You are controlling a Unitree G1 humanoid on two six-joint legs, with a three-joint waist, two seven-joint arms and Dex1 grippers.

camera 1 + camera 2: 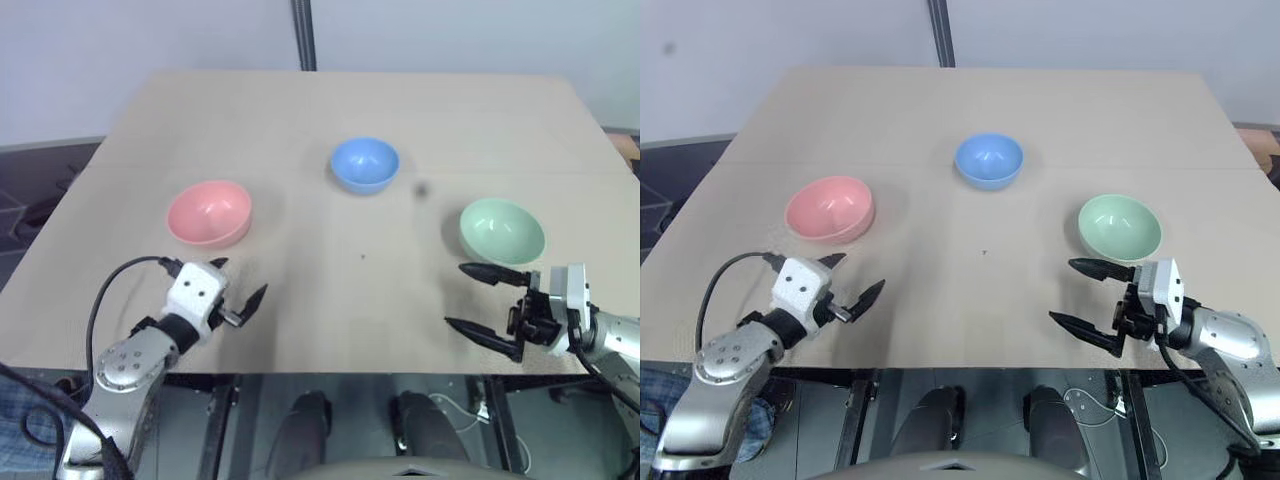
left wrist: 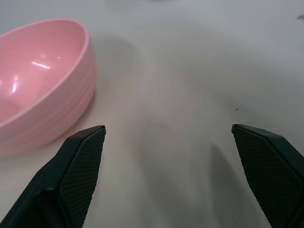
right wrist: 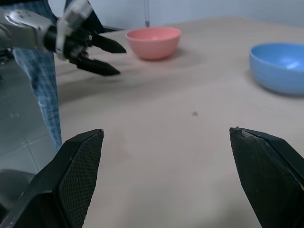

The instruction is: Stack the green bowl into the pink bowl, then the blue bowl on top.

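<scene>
Three bowls stand apart and upright on the beige table (image 1: 330, 100). The pink bowl (image 1: 209, 212) is at the left, the blue bowl (image 1: 365, 164) at the middle back and the green bowl (image 1: 502, 230) at the right. My left gripper (image 1: 240, 277) is open and empty just in front of the pink bowl (image 2: 38, 80), near the front edge. My right gripper (image 1: 455, 294) is open and empty just in front of the green bowl, pointing left across the table. In the right wrist view are the pink bowl (image 3: 153, 42), the blue bowl (image 3: 280, 66) and the left gripper (image 3: 121, 61).
A small dark speck (image 1: 421, 189) lies on the table in front of the blue bowl. A grey pole (image 1: 305, 35) rises behind the far edge. A person's leg in blue checked cloth (image 3: 42, 80) stands by the table's left side. The front edge (image 1: 350, 372) runs close under both grippers.
</scene>
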